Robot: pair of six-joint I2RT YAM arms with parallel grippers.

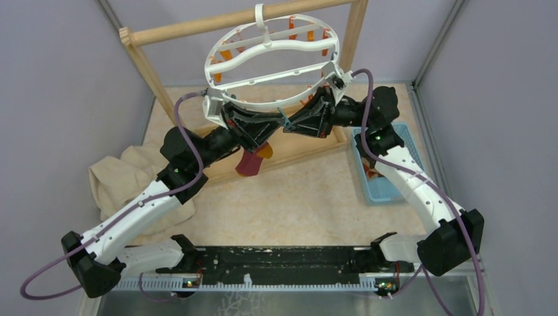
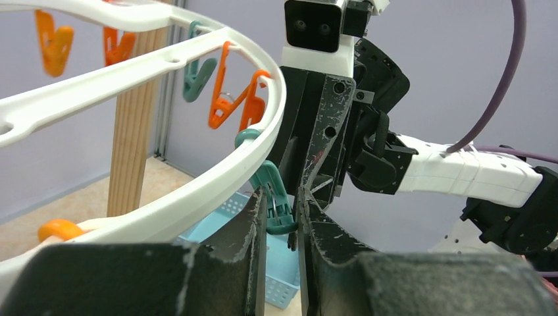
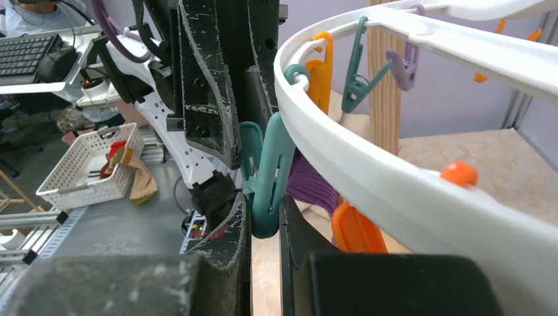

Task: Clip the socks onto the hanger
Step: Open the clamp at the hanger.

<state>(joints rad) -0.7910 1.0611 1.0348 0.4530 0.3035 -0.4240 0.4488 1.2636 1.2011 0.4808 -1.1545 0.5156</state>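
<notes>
The white ring hanger [image 1: 212, 66] hangs from the wooden frame. Both grippers meet under its near rim at one teal clip [image 1: 284, 122]. My right gripper [image 3: 264, 204] is shut on that teal clip's [image 3: 266, 171] lower end. My left gripper [image 2: 283, 197] is nearly closed, its tips beside the same clip [image 2: 276, 191]. The maroon sock [image 1: 250, 163] with orange toe dangles under the left fingers, and its purple knit [image 3: 309, 187] shows just behind the clip. It is hidden in the left wrist view. A brown patterned piece [image 1: 371, 172], seemingly the second sock, lies in the blue basket.
The wooden frame stand [image 1: 151, 72] holds the hanger, and its base bar [image 1: 299, 155] runs under the grippers. A large beige cloth [image 1: 122, 178] lies at the left. The blue basket [image 1: 395, 178] sits at the right. Orange clips [image 2: 230, 99] hang along the ring.
</notes>
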